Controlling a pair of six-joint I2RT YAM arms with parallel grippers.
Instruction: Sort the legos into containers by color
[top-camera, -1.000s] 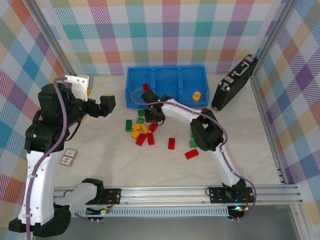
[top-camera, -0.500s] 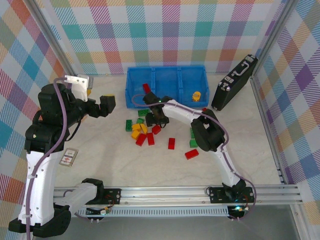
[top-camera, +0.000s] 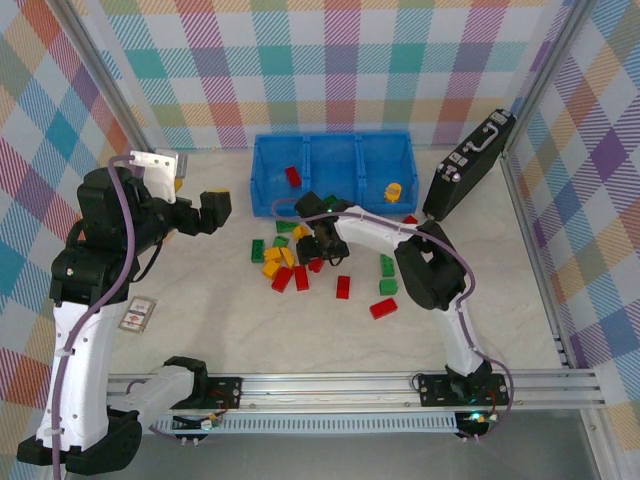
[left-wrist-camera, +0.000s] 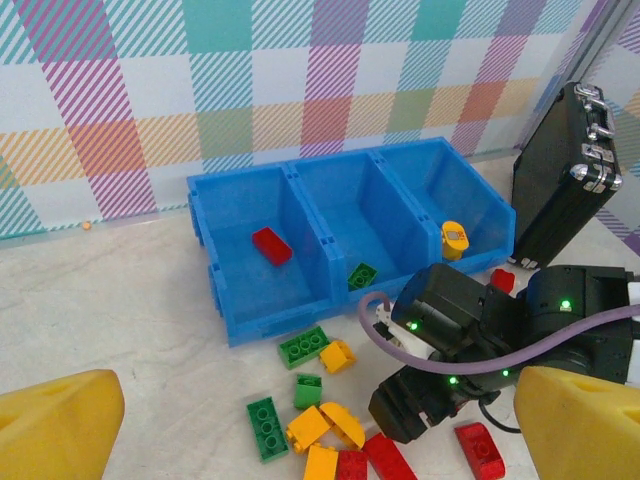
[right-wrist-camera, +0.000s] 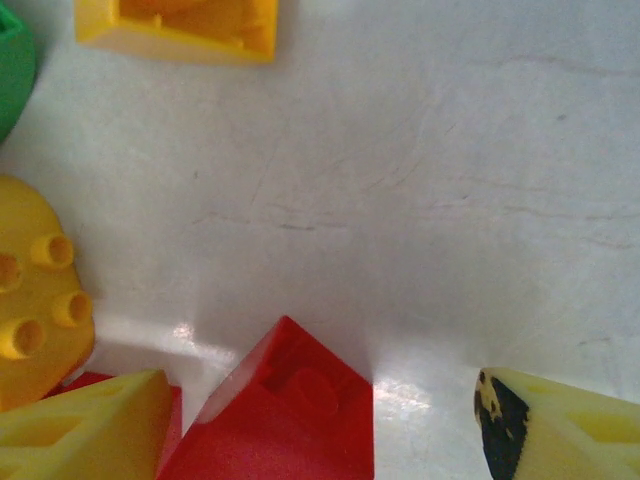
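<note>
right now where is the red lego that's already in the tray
Seen from above, the red lego lies alone in the blue tray's leftmost compartment, beside the one holding a green lego.

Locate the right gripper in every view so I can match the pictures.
Top external: right gripper at centre, above the loose bricks just in front of the blue tray.
Left wrist: right gripper black, lower right of centre, above those bricks, nearer than the tray.
Right wrist: right gripper at bottom centre, yellow fingers in both bottom corners, jaws open, red brick between.
Shared landmark: the loose bricks.
</note>
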